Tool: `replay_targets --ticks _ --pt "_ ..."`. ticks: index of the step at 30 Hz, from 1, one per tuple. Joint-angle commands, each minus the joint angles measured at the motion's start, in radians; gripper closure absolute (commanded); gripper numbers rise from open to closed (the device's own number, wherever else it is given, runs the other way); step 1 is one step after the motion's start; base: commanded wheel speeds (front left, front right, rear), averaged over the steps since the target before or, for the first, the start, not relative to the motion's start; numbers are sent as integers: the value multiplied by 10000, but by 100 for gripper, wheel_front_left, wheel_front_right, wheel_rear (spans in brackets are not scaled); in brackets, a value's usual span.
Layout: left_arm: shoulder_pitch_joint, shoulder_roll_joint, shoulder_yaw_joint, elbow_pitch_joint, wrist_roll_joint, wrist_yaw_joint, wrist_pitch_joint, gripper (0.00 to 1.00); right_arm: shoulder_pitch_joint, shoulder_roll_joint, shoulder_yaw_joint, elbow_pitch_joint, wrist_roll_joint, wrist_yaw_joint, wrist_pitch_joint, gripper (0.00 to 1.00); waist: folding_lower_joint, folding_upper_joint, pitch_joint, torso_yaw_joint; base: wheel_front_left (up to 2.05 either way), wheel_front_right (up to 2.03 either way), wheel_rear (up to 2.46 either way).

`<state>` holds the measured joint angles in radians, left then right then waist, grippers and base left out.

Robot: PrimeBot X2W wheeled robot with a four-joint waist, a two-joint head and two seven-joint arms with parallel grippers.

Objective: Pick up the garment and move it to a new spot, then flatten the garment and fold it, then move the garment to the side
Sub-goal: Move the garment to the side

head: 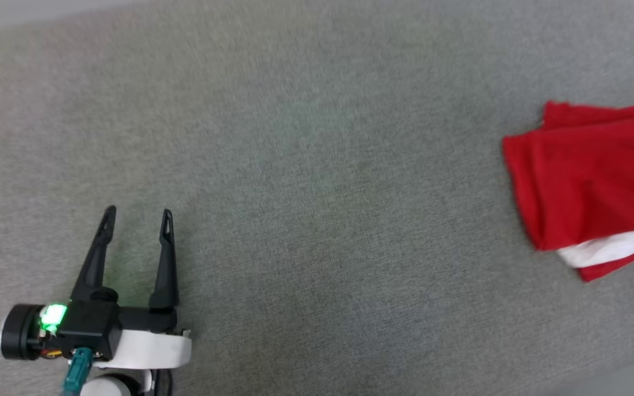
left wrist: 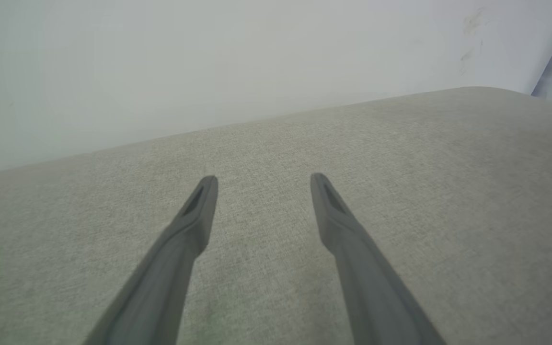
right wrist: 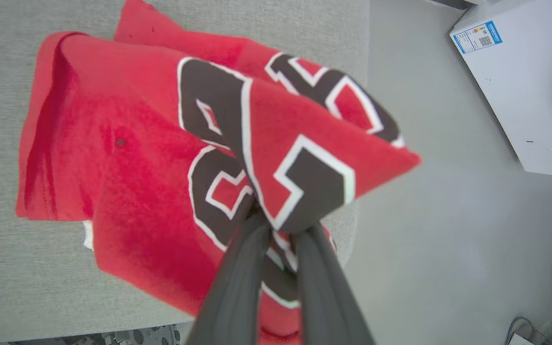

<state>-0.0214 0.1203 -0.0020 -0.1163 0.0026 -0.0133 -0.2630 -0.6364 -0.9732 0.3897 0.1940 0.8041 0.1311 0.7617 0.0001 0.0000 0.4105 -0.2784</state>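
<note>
head view: garment (head: 586,187) at the gray cushion's (head: 317,192) right edge, tons of bare room leftward
left gripper (head: 138,213): spread wide, empty
right gripper (right wrist: 278,225): clamped on garment's printed fold

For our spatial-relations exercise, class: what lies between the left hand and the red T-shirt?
Only bare grey fabric surface, seen in the head view, separates the left hand from the red T-shirt.

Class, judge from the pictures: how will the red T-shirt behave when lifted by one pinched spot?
Probably floppy: the garment creases and peaks where the right gripper pinches it. Likely light: two thin fingers hold the bunch. It may sag and lose its fold.
</note>
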Motion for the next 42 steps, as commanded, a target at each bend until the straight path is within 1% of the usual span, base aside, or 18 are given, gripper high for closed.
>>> replay_targets --ticks 1,6,12,16,19,20,21,22,25,28,30,34,38,42 --pt "-182 88 5 -111 27 -13 -19 0 -218 -12 -126 344 -175 -9 -146 100 -1 0 566 -61 0 0 0" --pt "-362 248 27 -423 80 18 -19 0 -659 135 -764 1761 -819 -9 -788 100 -1 0 1202 77 0 0 0" --pt "-491 420 -3 -760 74 25 -19 0 -1144 226 -1366 3173 -1495 -9 -1484 100 -1 0 1703 253 0 0 0" --pt "-534 445 -52 -894 84 70 -18 0 -1400 550 -1373 3865 -1879 -9 -1946 100 -1 0 1810 312 0 0 0" --pt "-559 401 -109 -870 46 114 -18 0 -1619 798 -1421 4428 -2101 -9 -2295 100 -1 0 1657 351 0 0 0" --pt "-564 380 -146 -839 36 124 -18 0 -1726 860 -1486 4653 -2193 -10 -2453 98 -1 0 1556 381 0 0 0" --pt "-562 354 -173 -822 26 141 -19 0 -1809 916 -1487 4821 -2325 -10 -2617 21 -1 0 1441 413 0 0 0" --pt "-551 317 -190 -783 1 160 -19 0 -1871 954 -1444 5012 -2519 -10 -2772 0 -1 0 1294 450 0 0 0" --pt "-438 170 -250 -651 -85 233 -19 0 -1969 1036 -1321 5478 -2873 -10 -3123 0 -1 0 773 584 0 0 0" --pt "-224 32 -321 -505 -168 316 -19 0 -2095 828 -1184 5770 -3454 -10 -3753 0 -1 0 162 741 0 0 0" --pt "-79 -72 -269 -414 -252 403 -19 0 -2211 781 -1178 5850 -3913 -10 -4483 0 -1 0 -240 828 0 0 0" --pt "267 -212 -151 -264 -349 505 -19 0 -2480 1007 -1452 6032 -4959 -10 -6293 0 -1 0 -985 1028 0 0 0" --pt "638 -302 -42 -131 -440 571 -19 0 -2660 1631 -2029 6099 -6001 -9 -8156 0 -1 0 -1601 1231 0 0 0" --pt "1048 -388 74 16 -494 602 -19 0 -2274 2597 -2602 5856 -6874 -10 -9710 0 -1 0 -2178 1426 0 0 0"
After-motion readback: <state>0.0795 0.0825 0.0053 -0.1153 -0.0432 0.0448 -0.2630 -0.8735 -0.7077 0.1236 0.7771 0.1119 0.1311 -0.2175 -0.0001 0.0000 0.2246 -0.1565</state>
